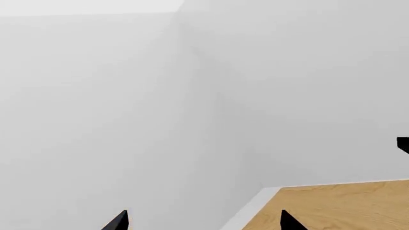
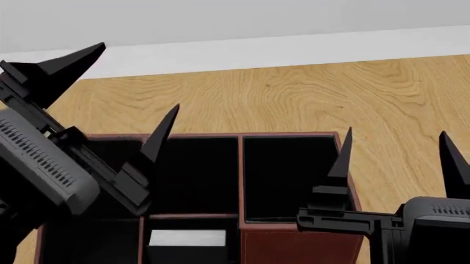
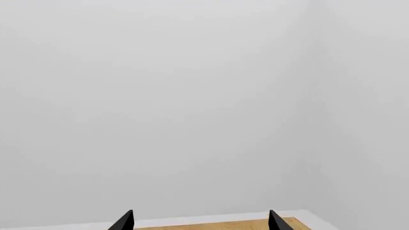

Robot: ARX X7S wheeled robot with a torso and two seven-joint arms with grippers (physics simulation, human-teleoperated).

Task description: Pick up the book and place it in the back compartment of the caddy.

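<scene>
In the head view the dark red-brown caddy lies on the wooden floor, its lower part cut off by the frame edge. The book, a small block with a light-grey face, sits inside a front compartment, on the near side of the short cross divider. My left gripper is open, raised over the caddy's left column and holding nothing. My right gripper is open and empty at the caddy's right rim. Both wrist views show only open fingertips against white walls.
Light wooden floor stretches beyond the caddy to a white baseboard and wall. The left wrist view shows a room corner and floor, with a black tip at the frame's edge.
</scene>
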